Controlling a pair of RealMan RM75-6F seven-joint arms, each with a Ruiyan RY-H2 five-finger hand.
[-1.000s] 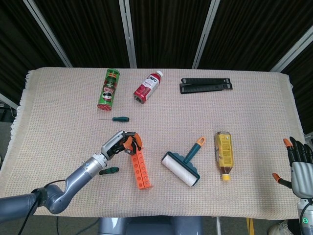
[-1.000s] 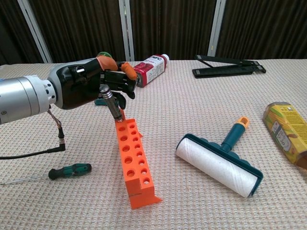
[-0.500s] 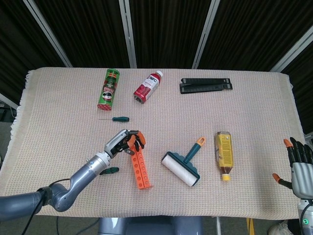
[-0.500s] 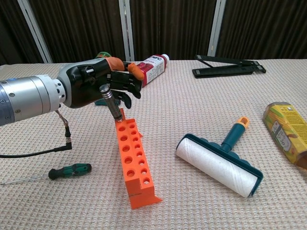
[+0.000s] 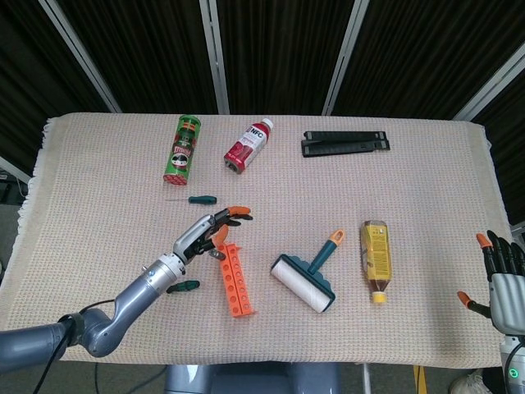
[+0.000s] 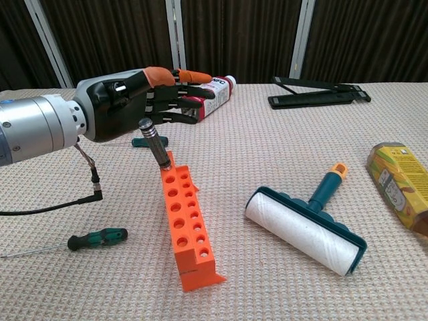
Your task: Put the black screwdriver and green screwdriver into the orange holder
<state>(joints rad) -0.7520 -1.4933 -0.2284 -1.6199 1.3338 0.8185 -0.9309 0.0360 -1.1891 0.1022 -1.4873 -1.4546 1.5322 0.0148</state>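
Observation:
The orange holder (image 6: 186, 224) lies on the cloth, its far end raised. The black screwdriver (image 6: 153, 138) stands tilted in a hole at that far end. My left hand (image 6: 127, 110) hovers just above and behind its handle with the fingers stretched out, holding nothing; in the head view the left hand (image 5: 205, 234) is over the holder (image 5: 235, 283). A green screwdriver (image 6: 99, 237) lies left of the holder, seen in the head view too (image 5: 184, 286). A second green-handled screwdriver (image 5: 201, 199) lies farther back. My right hand (image 5: 502, 279) hangs off the table's right edge, fingers apart.
A lint roller (image 5: 308, 279) and a yellow bottle (image 5: 376, 258) lie right of the holder. At the back are a green can (image 5: 183, 148), a red bottle (image 5: 248, 145) and a black folding stand (image 5: 344, 143).
My left hand let go of the black screwdriver, its fingers uncurling and lifting back. The screwdriver stays standing in the holder. The right hand has not moved.

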